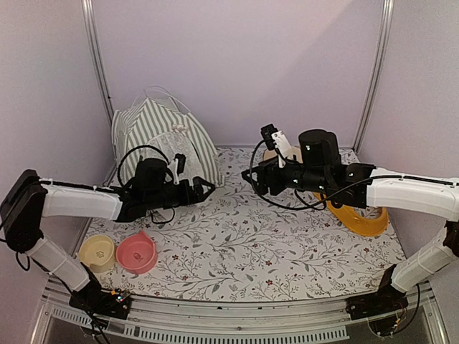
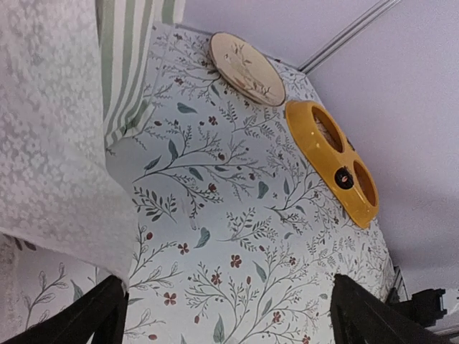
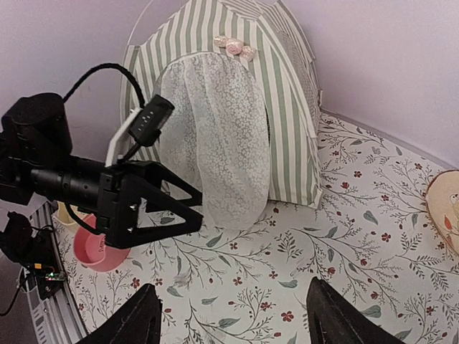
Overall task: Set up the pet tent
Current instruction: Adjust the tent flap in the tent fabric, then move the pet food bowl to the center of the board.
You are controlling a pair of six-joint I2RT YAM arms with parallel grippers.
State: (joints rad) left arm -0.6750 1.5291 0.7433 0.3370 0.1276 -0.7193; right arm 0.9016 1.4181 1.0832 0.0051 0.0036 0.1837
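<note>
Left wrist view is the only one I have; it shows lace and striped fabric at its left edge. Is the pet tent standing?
Observer: Yes. In the top view the pet tent stands as a dome at the back left corner.
Operator: And the other gripper?
Observer: The right gripper hovers open above the mat, to the right of the tent, holding nothing.
Operator: What lies at the near left?
Observer: A pink bowl and a yellow bowl sit side by side there.
</note>
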